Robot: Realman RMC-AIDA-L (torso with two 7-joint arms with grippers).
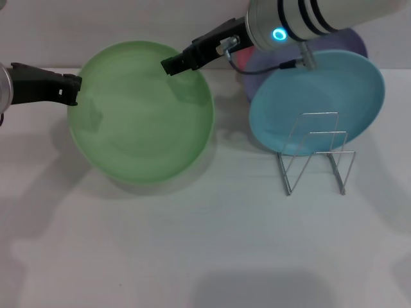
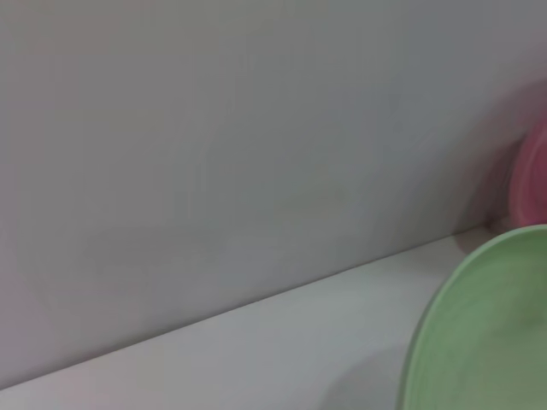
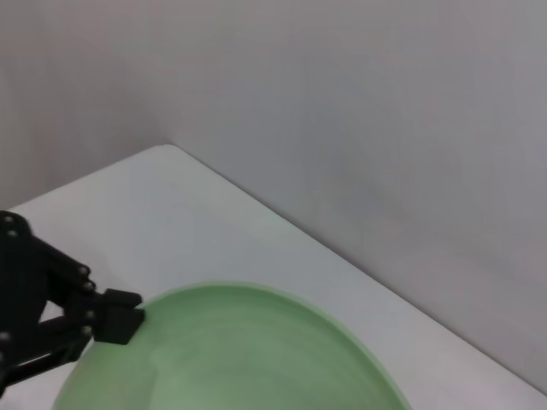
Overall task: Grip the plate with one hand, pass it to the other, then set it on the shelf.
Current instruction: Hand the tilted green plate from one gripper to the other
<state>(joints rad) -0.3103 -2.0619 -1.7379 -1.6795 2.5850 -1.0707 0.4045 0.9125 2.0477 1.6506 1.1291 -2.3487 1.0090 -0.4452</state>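
A white counter (image 1: pixel 205 244) meets a pale wall. The green plate (image 1: pixel 141 112) hangs tilted above it, between both arms. The left claw (image 1: pixel 72 90) is clamped on its left rim; the right claw (image 1: pixel 172 64) touches its upper right edge (grip unclear). The wire shelf (image 1: pixel 316 154) stands well to the right, before a blue plate (image 1: pixel 318 99).

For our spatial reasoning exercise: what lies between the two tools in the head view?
The green plate spans the stretch between the left tool at its left rim and the right tool at its far rim.
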